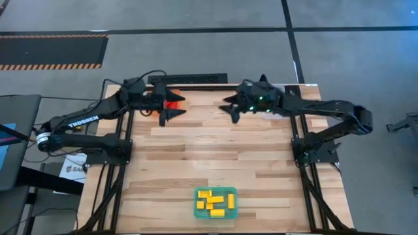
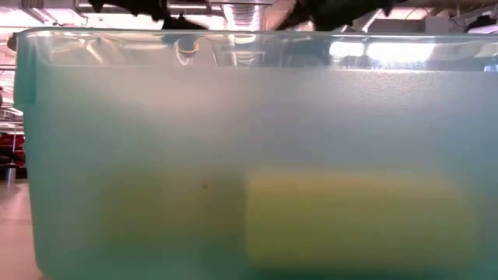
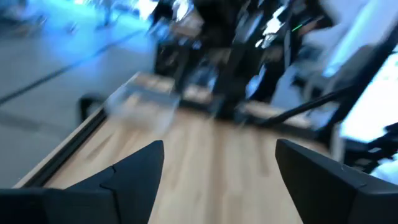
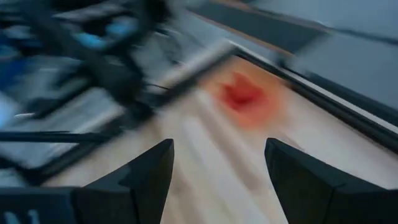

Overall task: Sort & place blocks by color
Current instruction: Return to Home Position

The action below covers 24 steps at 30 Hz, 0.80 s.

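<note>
**Table**: wooden top with an arm mounted at each side. The sorting looks finished. I judge that only the retreat to rest remains, so the hazards lie in that retreat.

**Left arm**: it reaches toward 11 o'clock. The left gripper is spread wide and carries nothing. In the high view it hangs at the orange tray, over it or just beside it. I cannot tell which. A low or sideways pull-out could catch the rim and drag or tip the tray.

**Right arm**: it reaches toward 1 o'clock. The right gripper is also wide and empty. The two grippers face each other near 12 o'clock. If both swing inward together they could touch.

**Clear tray**: it sits close to the table edge near the right arm's frame. A brush from that arm could push it off. Its contents cannot be made out.

**Teal tray**: it stands at 6 o'clock, well apart from both arms, so the risk is low.

**Blocks**: the yellow blocks lie inside the teal tray. The red blocks show in the orange tray and are the likeliest to spill if that tray is struck.
</note>
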Available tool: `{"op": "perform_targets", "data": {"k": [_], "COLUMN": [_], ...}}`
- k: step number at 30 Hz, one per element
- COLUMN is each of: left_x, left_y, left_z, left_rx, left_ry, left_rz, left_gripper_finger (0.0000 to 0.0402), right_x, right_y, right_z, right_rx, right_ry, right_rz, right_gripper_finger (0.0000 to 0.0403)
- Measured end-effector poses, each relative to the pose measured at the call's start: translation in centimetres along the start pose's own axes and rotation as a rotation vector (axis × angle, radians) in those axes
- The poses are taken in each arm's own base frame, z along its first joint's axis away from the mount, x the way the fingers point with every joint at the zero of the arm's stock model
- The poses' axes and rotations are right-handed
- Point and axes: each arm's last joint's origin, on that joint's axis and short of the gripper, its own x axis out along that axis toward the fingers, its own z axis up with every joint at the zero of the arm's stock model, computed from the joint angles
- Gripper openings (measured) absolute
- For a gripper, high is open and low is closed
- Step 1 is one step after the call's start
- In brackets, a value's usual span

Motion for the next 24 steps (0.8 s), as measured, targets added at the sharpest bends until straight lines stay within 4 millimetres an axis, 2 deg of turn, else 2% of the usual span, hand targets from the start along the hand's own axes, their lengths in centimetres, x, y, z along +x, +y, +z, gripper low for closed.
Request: {"op": "perform_targets", "data": {"k": [4,9,12,18,19,22,24], "left_x": [0.5,0.4,-0.5,-3.2,-3.6,-4.6,-5.1], "left_y": [-2.1,-3.3,-3.8,-3.9,-3.9,-4.0,-4.1], "left_z": [0.9,0.9,1.3,0.9,0.8,0.4,0.2], "left_rx": [0.033,0.065,0.107,0.147,0.149,0.154,0.155], "left_ry": [-0.105,-0.118,-0.148,-0.097,-0.084,-0.054,-0.033], "left_rz": [-0.081,-0.104,-0.104,-0.037,-0.029,-0.022,-0.026], "left_gripper_finger": [0.0287,0.0263,0.0229,0.0113,0.0091,0.0027,0.0009], "right_x": [1.8,1.8,0.8,-2.6,-3.2,-4.9,-6.0], "right_y": [1.9,3.1,3.9,4.9,4.8,5.0,5.0], "right_z": [-0.5,-0.4,-0.1,0.7,0.6,0.6,0.4], "right_rx": [-0.04,-0.09,-0.153,-0.27,-0.287,-0.302,-0.314], "right_ry": [-0.05,-0.088,-0.107,-0.127,-0.113,-0.082,-0.046], "right_rz": [0.154,0.23,0.272,0.303,0.299,0.3,0.299], "right_gripper_finger": [0.0276,0.0254,0.0204,0.0037,0.0019,0.0019,0.0024]}}
